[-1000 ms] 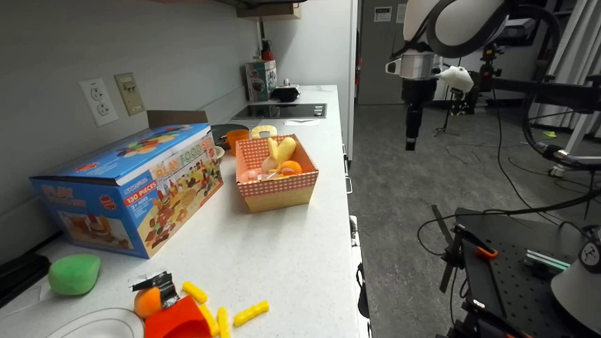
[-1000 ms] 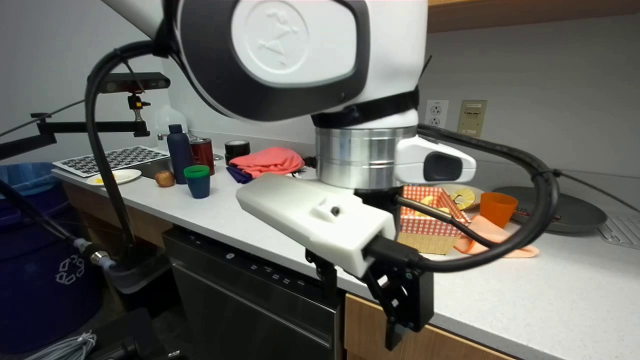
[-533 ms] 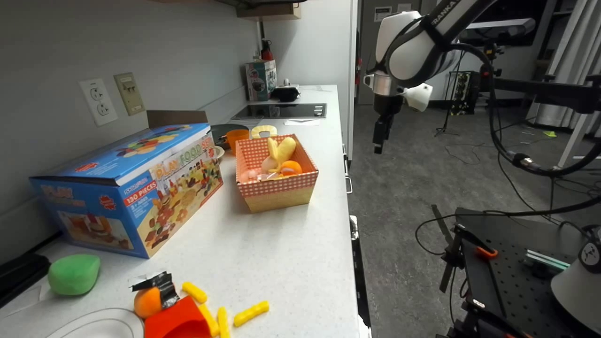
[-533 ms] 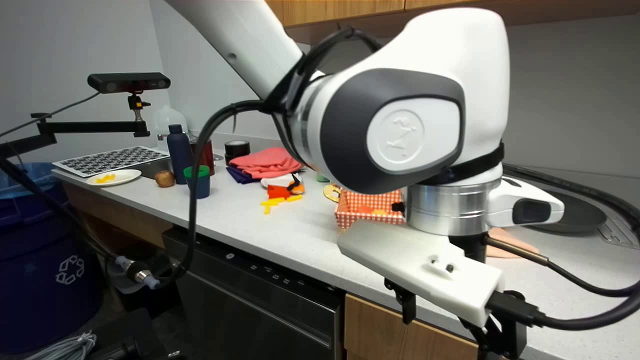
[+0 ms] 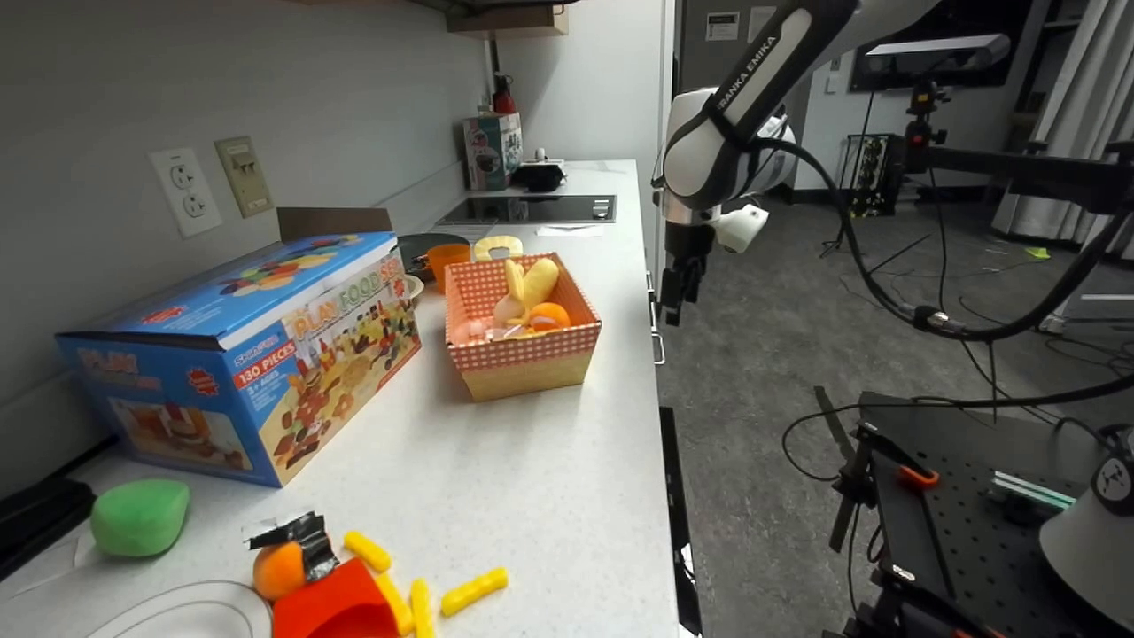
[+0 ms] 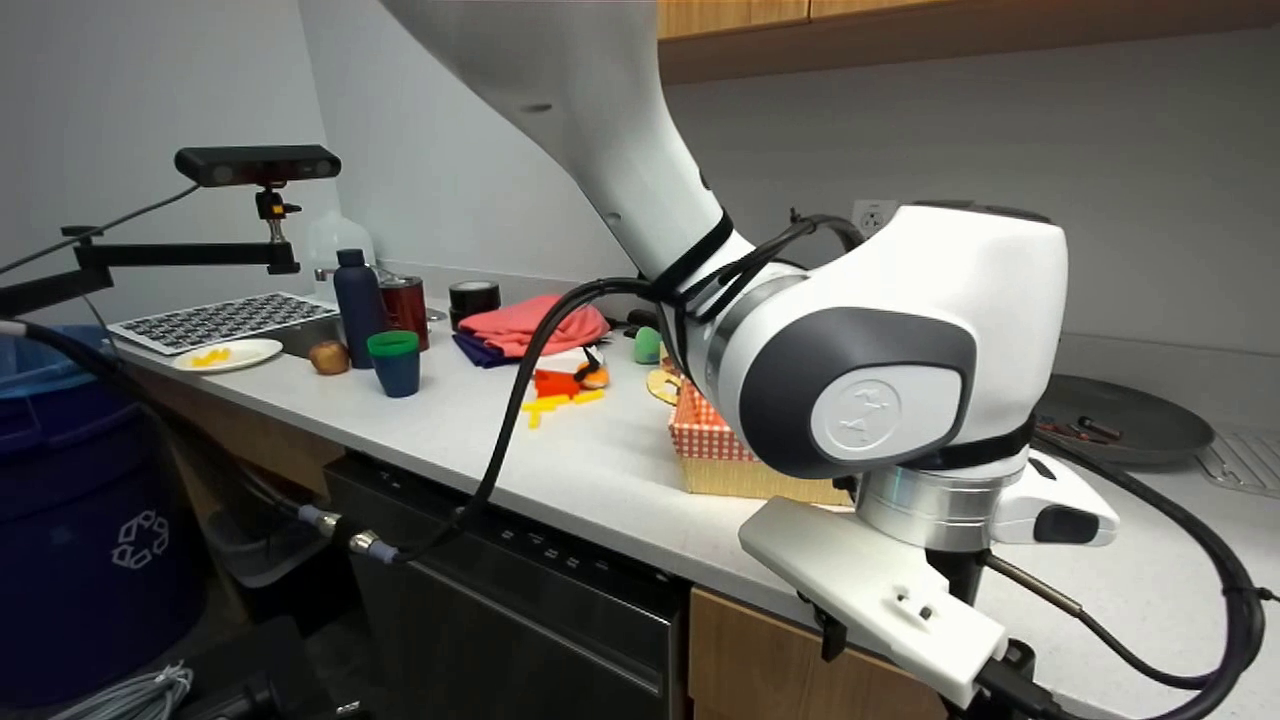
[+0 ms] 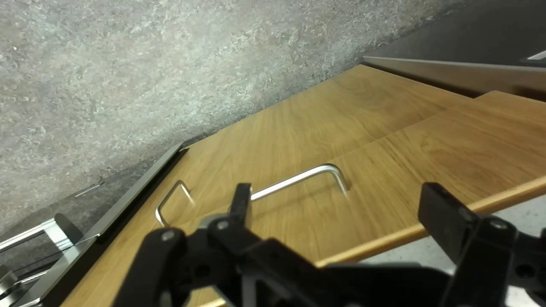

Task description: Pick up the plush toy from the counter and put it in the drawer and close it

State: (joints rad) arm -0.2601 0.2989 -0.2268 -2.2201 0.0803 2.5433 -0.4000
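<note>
My gripper (image 7: 337,192) is open and empty, in front of the counter's edge. In an exterior view it hangs low beside that edge (image 5: 677,301). The white counter (image 5: 523,487) runs lengthwise there and shows in both exterior views. In the wrist view, a wooden drawer front (image 7: 375,192) with a silver bar handle (image 7: 294,183) lies below the fingers. The left finger overlaps the handle; contact cannot be told. The drawer looks shut, its inside hidden. I cannot make out the plush toy for certain in any view.
A red checked basket (image 5: 523,381) with toy food stands on the counter near a blue play-food box (image 5: 213,354). Toy fries (image 5: 475,592), a red holder (image 5: 337,602) and a green blob (image 5: 140,518) lie nearby. A dark dishwasher (image 6: 500,590) adjoins the drawer.
The arm has moved along the counter and downward, bringing the gripper closer to the counter's edge and lower. The objects on the counter have not moved.
</note>
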